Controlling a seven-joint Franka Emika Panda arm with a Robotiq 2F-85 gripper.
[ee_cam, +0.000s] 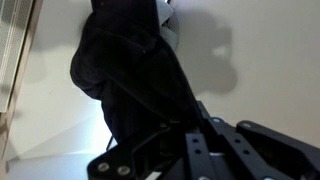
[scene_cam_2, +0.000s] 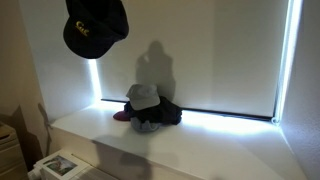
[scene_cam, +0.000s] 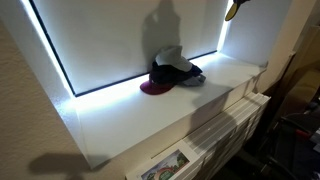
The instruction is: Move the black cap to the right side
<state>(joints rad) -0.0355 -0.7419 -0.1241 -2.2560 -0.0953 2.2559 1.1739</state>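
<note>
The black cap hangs in the air, clear of the white ledge. It is high above the pile of caps and off to one side of it, touching neither the pile nor the ledge. In that exterior view it sits near the top edge, toward the picture's left of the pile, brim downward, with a small yellowish mark on its front.

In the other exterior view only a sliver of the black cap shows, at the top edge. There it is up and to the picture's right of the pile of caps, with a yellow tint on it.

In the wrist view the black cap fills the middle as a dark, creased mass. The fingers are pressed together on its fabric, pinching it from the lower edge of the picture.

The pile rests on the ledge, just in front of the drawn blind. A grey cap lies on top of the pile. A dark cap lies under and beside the grey one. A maroon cap peeks out at the pile's base. Bright light leaks along the blind's edges behind the pile.
</note>
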